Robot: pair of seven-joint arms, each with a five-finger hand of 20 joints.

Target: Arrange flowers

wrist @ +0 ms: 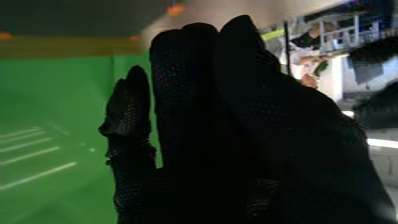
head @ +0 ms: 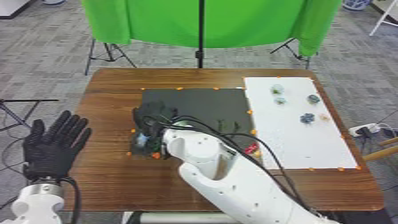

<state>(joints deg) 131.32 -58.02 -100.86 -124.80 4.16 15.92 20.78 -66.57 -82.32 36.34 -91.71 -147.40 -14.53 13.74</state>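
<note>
In the head view my right hand [head: 155, 114] is over the left part of the dark mat [head: 200, 97], and its black glove blends with the mat. A pale blue thing [head: 142, 139] lies close by it, partly hidden. Red flowers [head: 251, 148] rest at the mat's right edge. On the white sheet [head: 275, 132] are pale green flowers [head: 277, 89], dark blue flowers [head: 307, 118] and a pinkish one [head: 324, 117]. My left hand [head: 53, 147] is open beside the table's left edge. In the right wrist view my right hand [wrist: 240, 110] has extended fingers, with nothing visible held.
Orange markers [head: 253, 132] line the mat and the sheet on the brown table [head: 115, 95]. My right forearm with its cables crosses the mat's lower right part. Behind the table, a green cloth [head: 160, 25] hangs on a stand.
</note>
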